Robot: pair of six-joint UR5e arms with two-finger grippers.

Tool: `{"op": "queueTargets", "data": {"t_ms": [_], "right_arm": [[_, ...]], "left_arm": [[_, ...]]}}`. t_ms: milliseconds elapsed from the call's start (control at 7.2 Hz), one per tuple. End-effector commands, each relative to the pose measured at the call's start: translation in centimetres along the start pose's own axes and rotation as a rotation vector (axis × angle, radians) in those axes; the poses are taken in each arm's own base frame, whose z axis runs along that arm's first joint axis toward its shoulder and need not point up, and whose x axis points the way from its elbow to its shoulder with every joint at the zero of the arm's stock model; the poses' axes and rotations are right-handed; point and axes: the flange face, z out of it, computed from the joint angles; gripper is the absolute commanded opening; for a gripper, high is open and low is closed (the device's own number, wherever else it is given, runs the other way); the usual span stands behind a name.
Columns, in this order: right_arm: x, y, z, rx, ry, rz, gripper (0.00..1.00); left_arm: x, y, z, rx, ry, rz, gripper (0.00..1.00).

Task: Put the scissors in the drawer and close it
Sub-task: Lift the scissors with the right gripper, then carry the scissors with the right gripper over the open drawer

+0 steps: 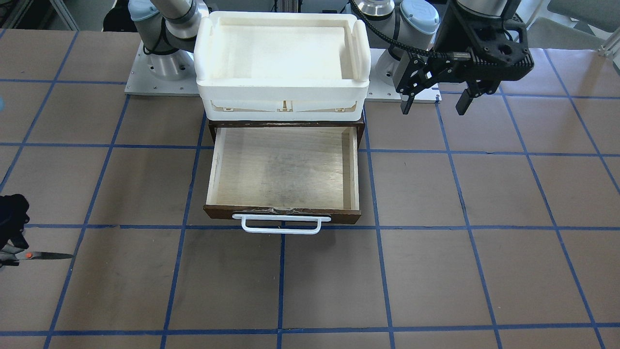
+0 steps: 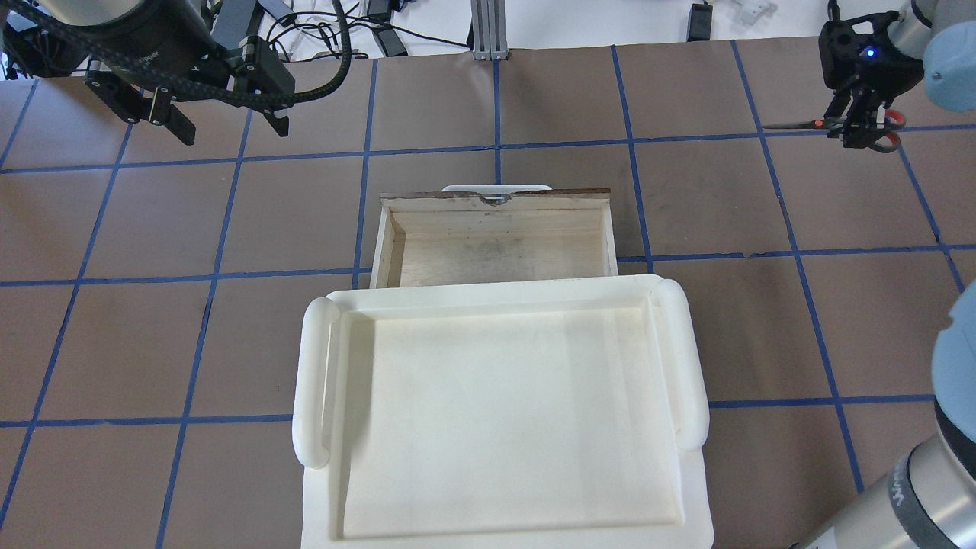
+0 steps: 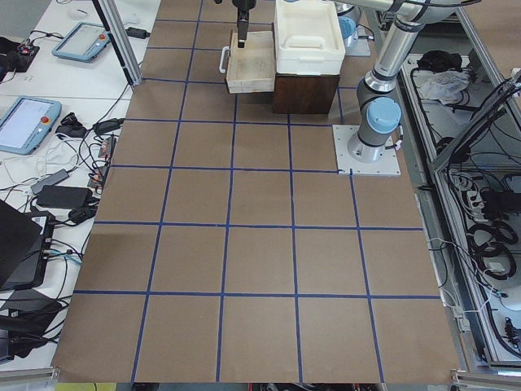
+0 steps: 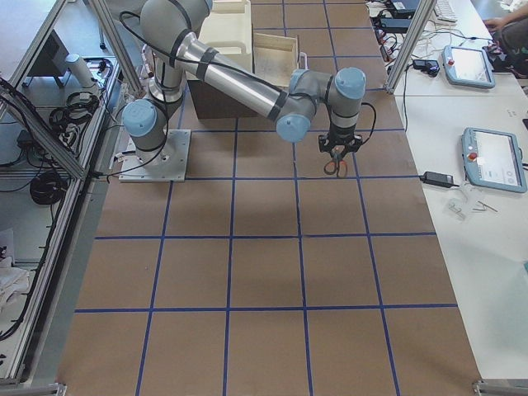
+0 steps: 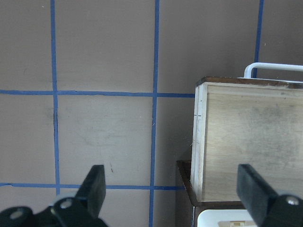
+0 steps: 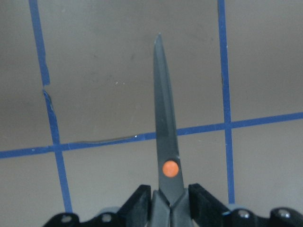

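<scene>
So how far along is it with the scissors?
Done: the drawer is open and empty. In hand: the right gripper is shut on the scissors, well off to the drawer's side; the left gripper hangs open. Left: carry them over, drop them in, push the drawer shut.

The scissors lose their handles past the front view's left edge. The white tray covers the back of the drawer.

A white plastic tray stands on a dark brown cabinet, at the middle of the brown surface. Blue tape lines divide this surface in squares. On the white side bench lie two light blue tablets.
</scene>
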Motion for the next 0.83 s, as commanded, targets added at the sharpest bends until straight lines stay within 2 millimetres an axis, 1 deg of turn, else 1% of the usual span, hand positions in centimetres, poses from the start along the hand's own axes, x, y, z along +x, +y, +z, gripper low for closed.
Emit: {"op": "queueTargets", "data": {"t_ms": [0, 139, 278, 417, 556, 694], "right_arm": [[-2.7, -8.3, -4.2, 0.019, -0.060, 0.018, 0.00], [-4.2, -12.8, -6.5, 0.011, -0.050, -0.020, 0.00], [-6.1, -17.2, -7.1, 0.016, -0.079, -0.048, 0.00], [-8.2, -20.8, -8.9, 0.014, -0.078, -0.012, 0.00], [-10.6, -25.1, -9.6, 0.017, -0.073, -0.042, 0.00], [-12.5, -28.1, -8.6, 0.015, -0.086, -0.023, 0.00]], "left_arm": [[-0.2, 0.2, -0.4, 0.007, -0.002, -0.003, 1.00], [-0.1, 0.2, -0.4, 0.007, 0.000, -0.005, 1.00], [-0.1, 0.2, -0.3, 0.005, 0.000, -0.003, 1.00], [-0.1, 0.2, -0.2, 0.004, -0.002, -0.003, 1.00], [-0.2, 0.2, -0.3, 0.005, -0.002, -0.006, 1.00], [-0.2, 0.2, -0.3, 0.005, -0.002, -0.006, 1.00]]}}
